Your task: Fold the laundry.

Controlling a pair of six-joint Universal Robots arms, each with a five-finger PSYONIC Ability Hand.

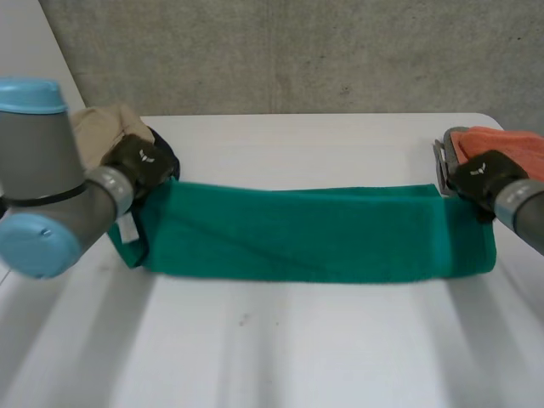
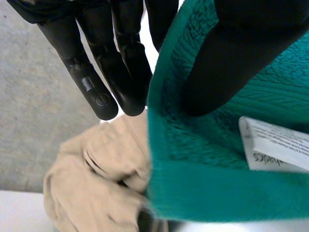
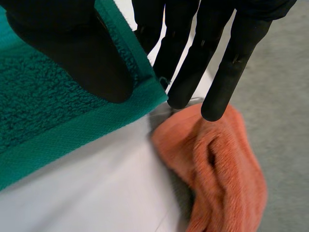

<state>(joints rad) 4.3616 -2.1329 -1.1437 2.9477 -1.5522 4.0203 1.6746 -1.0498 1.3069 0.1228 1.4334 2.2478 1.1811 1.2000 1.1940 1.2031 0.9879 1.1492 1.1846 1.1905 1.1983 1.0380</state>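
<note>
Laundry at the white worktop [image 1: 297,348] includes a green towel [image 1: 297,234], a beige cloth [image 1: 102,127] and an orange cloth [image 1: 510,144]. The green towel is held up by both hands, stretched into a long, narrow band that runs above the middle of the worktop, from near its left edge to near its right edge.

The left hand [image 1: 140,161] is at the towel's left end, at the far corner. In the left wrist view its thumb [image 2: 231,58] presses down on the pile while its straight fingers [image 2: 120,72] reach past the hemmed edge on the other side of the cloth, so the end is pinched between them. A white label [image 2: 275,145] is sewn to the towel just beside the thumb. The beige cloth lies crumpled beyond the fingertips, at the worktop's far left corner.

The right hand [image 1: 480,174] takes the far corner of the towel's right end in the same way: the thumb [image 3: 72,48] sits on top of the corner by the hem, and the straight fingers [image 3: 222,72] run under and past it. The orange cloth is bunched at the worktop's right edge, just beyond those fingertips.
</note>
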